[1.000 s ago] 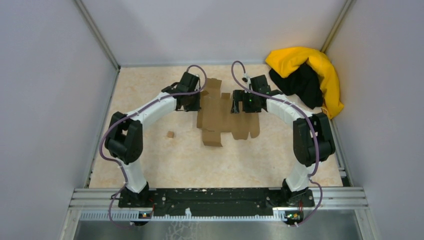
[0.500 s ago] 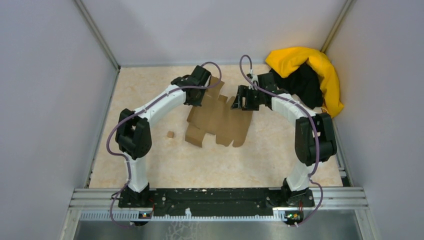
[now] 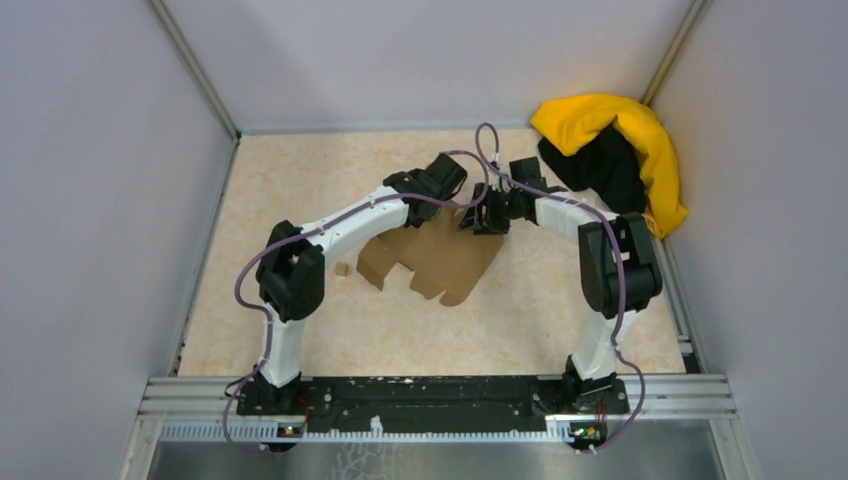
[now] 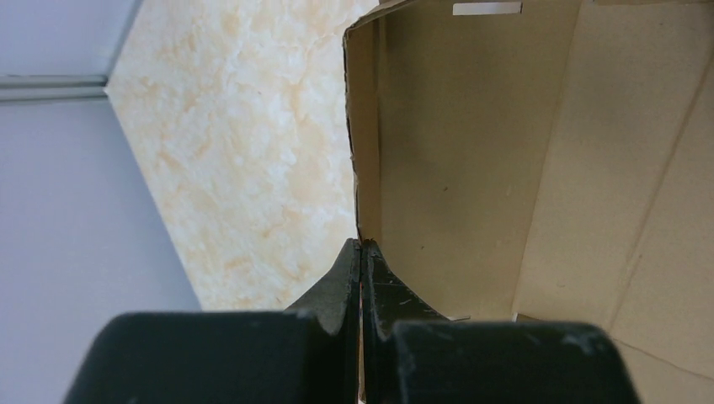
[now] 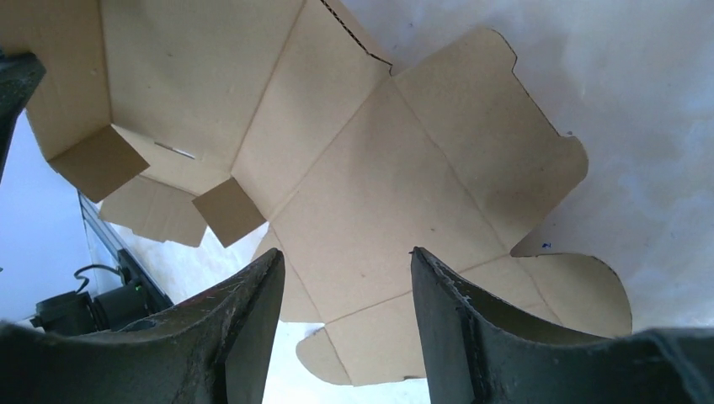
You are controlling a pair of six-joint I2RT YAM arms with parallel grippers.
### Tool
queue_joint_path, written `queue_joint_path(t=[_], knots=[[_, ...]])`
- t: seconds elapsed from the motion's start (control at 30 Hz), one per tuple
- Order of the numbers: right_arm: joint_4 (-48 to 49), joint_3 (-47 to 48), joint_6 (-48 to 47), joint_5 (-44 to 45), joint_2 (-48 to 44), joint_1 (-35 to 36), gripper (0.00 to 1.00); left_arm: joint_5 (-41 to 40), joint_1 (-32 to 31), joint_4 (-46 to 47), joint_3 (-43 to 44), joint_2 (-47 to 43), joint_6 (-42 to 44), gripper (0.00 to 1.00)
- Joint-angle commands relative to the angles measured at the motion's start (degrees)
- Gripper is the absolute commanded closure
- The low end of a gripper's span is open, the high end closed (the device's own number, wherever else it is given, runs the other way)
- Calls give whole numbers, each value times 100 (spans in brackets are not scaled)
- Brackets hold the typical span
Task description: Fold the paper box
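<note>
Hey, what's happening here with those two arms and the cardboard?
Two robot arms are working on a flat brown die-cut cardboard box sheet. The left hand is pinched shut on one edge of it, where a side panel stands up. The right hand hovers open above the sheet, not gripping. Most of the sheet lies unfolded, so no box is formed yet.

We see two arms of the same make; the left arm [image 3: 345, 213] and the right arm [image 3: 562, 209] each have white curved links between bulky black joints; a thin purple cable [image 3: 243, 283] runs along each arm in loose loops; the bases [image 3: 268, 388] are black; the left gripper [image 4: 360, 252] and the right gripper [image 5: 345, 269] have matte black, wedge-shaped fingers [image 5: 253, 324] with pale scuffs.
</note>
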Motion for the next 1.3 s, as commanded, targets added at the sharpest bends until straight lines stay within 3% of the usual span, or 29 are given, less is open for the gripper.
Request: queue_joint_path(t=[0.0,0.27,0.6,1.27], knots=[[463,-72,193,-347,26,-121,43,-866,-200,231,205,191,568,100],[1340,-381,939,-1065,-41,-811,44,-1753,-442,723,-6,180,1071,100],[1780,-412,1224,-1178,22,-873,46,-2366,-716,1576,-396,162,1920,100],[2150,403,1791,-1135,1052,-1201,45,-1923,-809,1356,-827,691,1145,97]])
